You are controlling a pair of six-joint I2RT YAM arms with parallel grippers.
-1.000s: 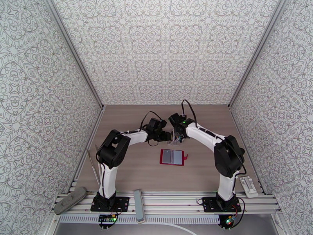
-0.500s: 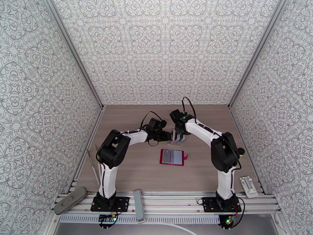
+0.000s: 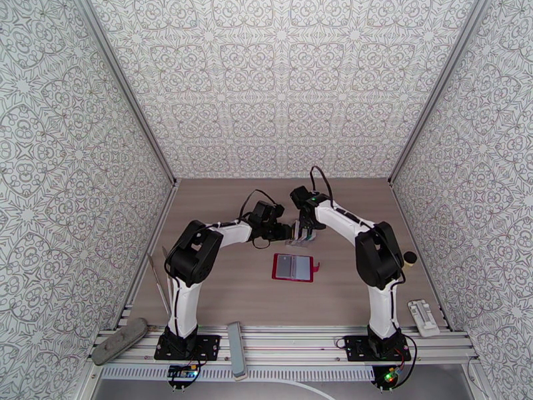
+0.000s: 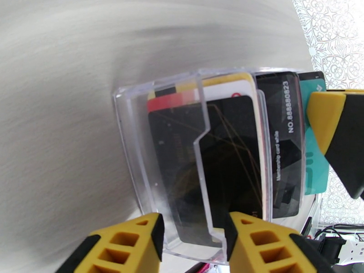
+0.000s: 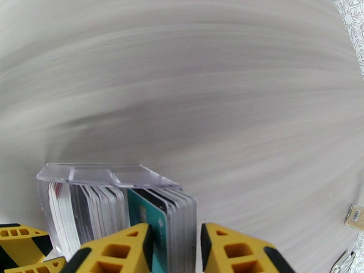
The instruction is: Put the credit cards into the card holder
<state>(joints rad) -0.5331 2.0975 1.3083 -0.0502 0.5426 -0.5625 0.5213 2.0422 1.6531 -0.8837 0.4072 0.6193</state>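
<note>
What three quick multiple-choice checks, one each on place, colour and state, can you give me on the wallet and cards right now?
1. Where is the card holder?
A. on the table, just on the near side of the clear box
B. on the front rail
C. against the back wall
2. Which colour of card stands in the clear box?
A. purple
B. teal
C. brown
3. How is the card holder?
A. snapped shut
B. standing on edge
C. open, lying flat

Answers: A, the top view shows it just in front of the box. B, a teal card stands among paler ones. C, its pale inside faces up.
</note>
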